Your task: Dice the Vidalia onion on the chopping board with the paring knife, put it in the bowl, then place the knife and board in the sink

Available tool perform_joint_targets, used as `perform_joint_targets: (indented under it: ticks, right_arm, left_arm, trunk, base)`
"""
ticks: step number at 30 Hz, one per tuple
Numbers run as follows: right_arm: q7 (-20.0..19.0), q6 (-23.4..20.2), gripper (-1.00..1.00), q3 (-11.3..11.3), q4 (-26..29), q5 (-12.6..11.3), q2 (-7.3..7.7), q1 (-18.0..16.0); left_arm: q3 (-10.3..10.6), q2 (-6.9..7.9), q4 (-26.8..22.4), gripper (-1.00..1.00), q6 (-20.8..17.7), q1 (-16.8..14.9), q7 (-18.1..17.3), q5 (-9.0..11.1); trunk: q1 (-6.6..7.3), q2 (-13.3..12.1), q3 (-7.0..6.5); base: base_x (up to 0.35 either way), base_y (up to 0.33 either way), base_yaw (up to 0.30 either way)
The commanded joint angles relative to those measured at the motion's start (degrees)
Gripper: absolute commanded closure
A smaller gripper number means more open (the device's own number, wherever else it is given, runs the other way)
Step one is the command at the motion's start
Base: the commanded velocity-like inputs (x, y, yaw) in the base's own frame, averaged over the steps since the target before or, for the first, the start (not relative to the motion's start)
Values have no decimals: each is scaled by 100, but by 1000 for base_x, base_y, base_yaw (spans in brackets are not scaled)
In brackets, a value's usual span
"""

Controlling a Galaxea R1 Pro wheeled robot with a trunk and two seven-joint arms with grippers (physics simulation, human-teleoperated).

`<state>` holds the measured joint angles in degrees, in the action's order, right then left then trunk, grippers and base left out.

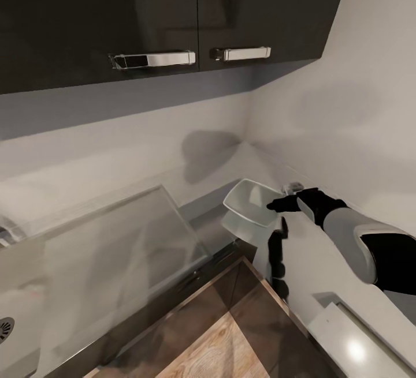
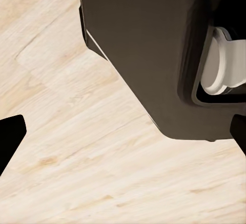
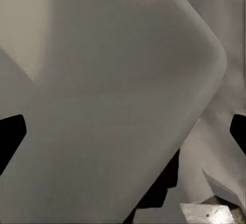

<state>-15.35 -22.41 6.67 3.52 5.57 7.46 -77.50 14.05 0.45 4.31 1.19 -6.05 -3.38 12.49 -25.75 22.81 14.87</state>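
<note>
The white bowl point(image 1: 249, 202) stands on the grey countertop point(image 1: 228, 158) near the wall corner, and its reflection shows just beneath it. My right gripper point(image 1: 279, 207) reaches in from the right to the bowl's near rim. In the right wrist view the bowl point(image 3: 118, 80) spreads wide between the fingertips point(image 3: 11, 137), which stand far apart: the right gripper point(image 3: 123, 131) is open and holds nothing. My left gripper point(image 2: 123, 131) hangs open over light wood floor. The sink point(image 1: 4, 327) shows its drain at the lower left edge. The onion, chopping board and paring knife are out of view.
Dark glossy upper cabinets point(image 1: 150, 14) with chrome handles hang over the counter. A flat glossy panel point(image 1: 115, 245) lies on the counter left of the bowl. A dark segmented shape point(image 1: 278, 259) hangs below my right gripper; I cannot identify it. My dark base point(image 2: 148, 49) stands beside the left gripper.
</note>
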Motion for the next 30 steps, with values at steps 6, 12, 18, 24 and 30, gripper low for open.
perform_joint_targets:
  ticks: [6, 12, 18, 24, 30]
  right_arm:
    - [-48, 36, 100, 27, -55, 50, 134, -2]
    - [-77, 39, 100, 27, -61, 35, 209, -2]
    - [-82, 41, 100, 27, -62, 24, 179, -2]
    - [-82, 44, 100, 27, -62, -143, 168, -2]
    - [-82, 44, 100, 27, -60, -328, 74, -2]
  left_arm:
    - [46, -61, 17, -100, 13, -10, -24, 61]
    - [46, -88, 17, -100, 13, -9, -20, 61]
    - [46, -83, 18, -100, 13, -10, -22, 61]
    - [46, -76, 25, -100, 13, -9, -22, 61]
    - [46, -57, 26, -100, 13, -9, -22, 61]
  trunk:
    - [-3, 11, 10]
    - [-3, 11, 10]
    - [-3, 11, 9]
    - [-3, 11, -33]
    - [-3, 11, -87]
  base:
    - [0, 0, 0]
    - [0, 0, 0]
    - [0, 0, 0]
    - [0, 0, 0]
    - [0, 0, 0]
